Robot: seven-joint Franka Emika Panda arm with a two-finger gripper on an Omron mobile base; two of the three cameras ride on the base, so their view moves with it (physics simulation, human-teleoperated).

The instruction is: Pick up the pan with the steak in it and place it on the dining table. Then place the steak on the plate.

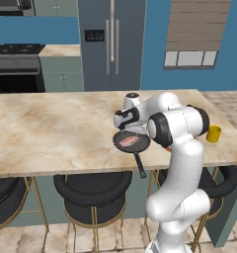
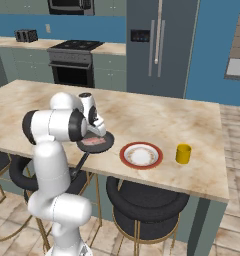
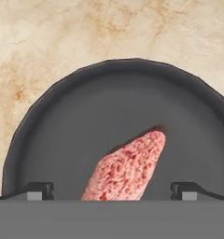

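Observation:
The black pan [image 1: 140, 146] rests on the dining table [image 1: 51, 128] near its front edge, its long handle [image 1: 140, 165] sticking out past the edge over the stools. The pinkish-red steak [image 1: 129, 142] lies flat inside it. My gripper [image 1: 125, 127] hangs just above the pan, pointing down. In the hand view the gripper [image 3: 113, 190] is open, one fingertip on each side of the steak [image 3: 128, 170], with the pan floor [image 3: 109, 107] behind. The red-rimmed plate [image 2: 141, 155] sits on the table just right of the pan [image 2: 104, 145]; nothing lies on it.
A yellow cup [image 2: 183, 153] stands right of the plate. Black round stools [image 1: 93, 190] are tucked under the table's front edge. Beyond the table are the stove [image 2: 72, 62] and the fridge [image 2: 157, 45].

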